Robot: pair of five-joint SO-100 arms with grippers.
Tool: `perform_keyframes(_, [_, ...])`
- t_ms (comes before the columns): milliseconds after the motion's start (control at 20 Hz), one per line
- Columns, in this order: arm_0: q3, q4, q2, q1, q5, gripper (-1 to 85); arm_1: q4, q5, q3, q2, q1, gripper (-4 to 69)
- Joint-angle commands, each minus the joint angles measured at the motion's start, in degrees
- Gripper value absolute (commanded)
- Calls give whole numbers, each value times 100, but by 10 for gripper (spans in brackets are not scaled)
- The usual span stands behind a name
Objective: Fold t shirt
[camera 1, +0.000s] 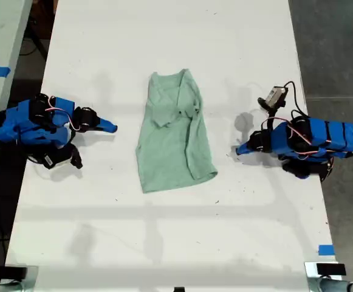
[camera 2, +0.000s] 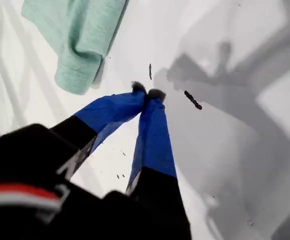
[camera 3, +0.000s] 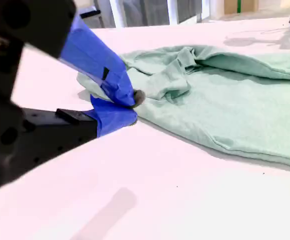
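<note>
My first gripper (camera 2: 147, 93) is closed with its two blue fingers pressed tip to tip. Nothing is between them, and it sits low over the bare white table (camera 1: 164, 243). The t shirt (camera 2: 80, 35) lies ahead of those tips and off to one side, near but not touching, and the nearest part is a thick hemmed corner.

My second gripper (camera 3: 132, 107) is also closed on nothing, with its blue jaws meeting at the tips. Along its own line of sight the t shirt (camera 3: 234, 110) stretches out just past the fingertips, with a rumpled, turned-over sleeve fold closest to them. The tips look as if they overlap the cloth there (that is only the low viewing angle).

The exterior view settles this. My second gripper (camera 1: 112, 128) points at the t shirt (camera 1: 173, 140) from the exterior view's left with a clear strip of table between them. My first gripper (camera 1: 240, 149) points at it from the exterior view's right, apart from the cloth. The shirt lies between the two grippers, partly folded lengthwise, with its V neck toward the far end of the table.

Only the wrist views show how the fingertips meet, and only the exterior view shows the whole outline of the shirt.
</note>
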Motion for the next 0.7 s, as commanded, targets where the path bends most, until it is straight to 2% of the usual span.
perform_keyframes(0, [-26, 26, 26, -9, -123, 0, 18, 53, 343, 88, -62, 11])
perform_keyframes(650, [-18, -44, 26, -105, -79, 0, 18, 70, 343, 88, -62, 11])
